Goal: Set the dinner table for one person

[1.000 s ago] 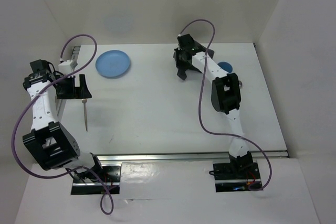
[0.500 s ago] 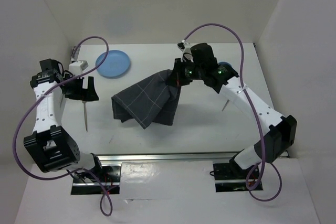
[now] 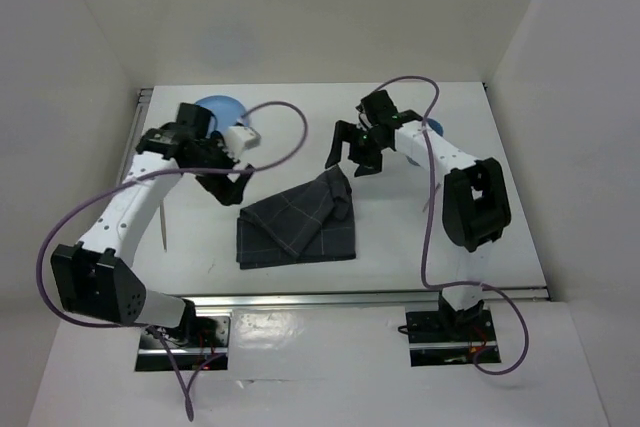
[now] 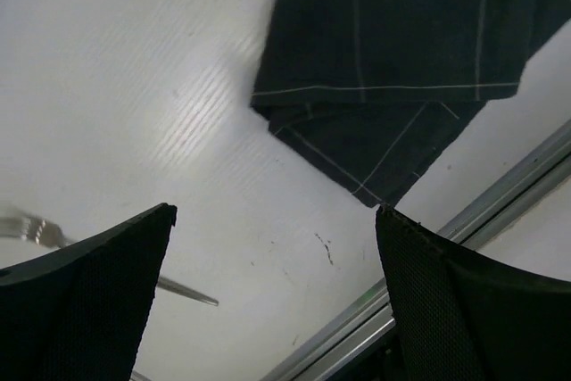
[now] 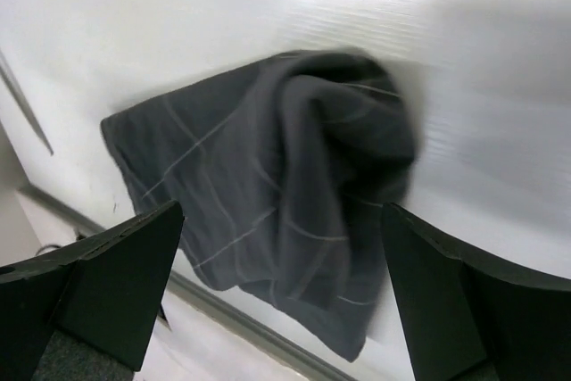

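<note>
**Both grippers empty over a crumpled cloth**

The white table (image 3: 300, 127) fills the floor of the booth. Its metal rail (image 3: 350, 297) runs along the near edge, just in front of the arm bases.

A dark grey cloth (image 3: 295, 222) with thin pale grid lines lies on the table near the front middle. It is partly folded and bunched into a hump at its far right corner.

The left gripper (image 3: 232, 187) hangs beside the cloth's far left corner. Its jaws are spread wide with nothing between them, and its wrist view shows bare table there.

The right gripper (image 3: 350, 159) hangs over the bunched corner, jaws equally wide and holding nothing.

A thin metal utensil (image 3: 163, 227) lies apart from the cloth, to its left. A blue plate (image 3: 225, 105) sits at the far left, half hidden by the left arm.
</note>
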